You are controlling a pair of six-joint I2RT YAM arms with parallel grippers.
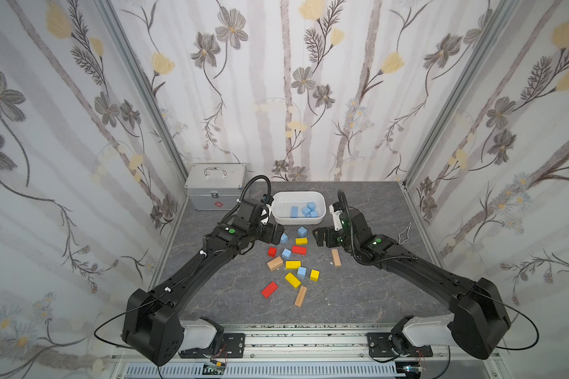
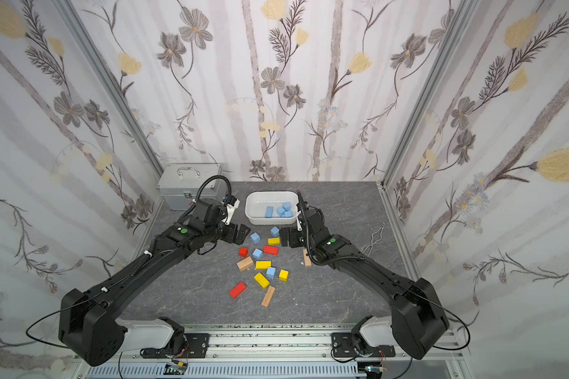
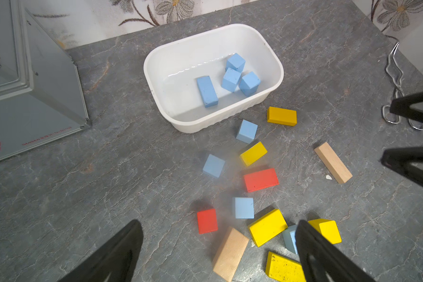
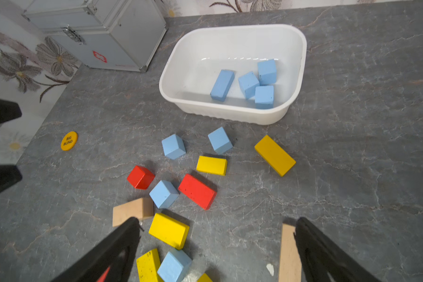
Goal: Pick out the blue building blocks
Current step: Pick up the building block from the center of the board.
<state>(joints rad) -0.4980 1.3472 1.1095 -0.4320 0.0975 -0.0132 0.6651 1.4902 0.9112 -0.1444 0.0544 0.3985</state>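
Observation:
Several blue building blocks, one bar (image 1: 294, 212) and three cubes (image 3: 231, 79), lie in the white tub (image 1: 276, 217) at the back middle. Several more blue cubes lie loose on the grey table among other colours: two just in front of the tub (image 1: 302, 231) (image 1: 284, 238), one mid-pile (image 1: 286, 253) and one nearer the front (image 1: 301, 271). My left gripper (image 1: 274, 233) hovers open by the left front corner of the tub, holding nothing. My right gripper (image 1: 322, 236) hovers open to the right of the pile, also holding nothing. The two grippers face each other.
Yellow (image 1: 292, 264), red (image 1: 269, 289) and tan wood blocks (image 1: 336, 257) are mixed in with the blue cubes. A metal first-aid case (image 1: 216, 190) stands at the back left. Wire tongs (image 1: 404, 233) lie at the right. A yellow chip (image 4: 69, 141) lies left of the pile.

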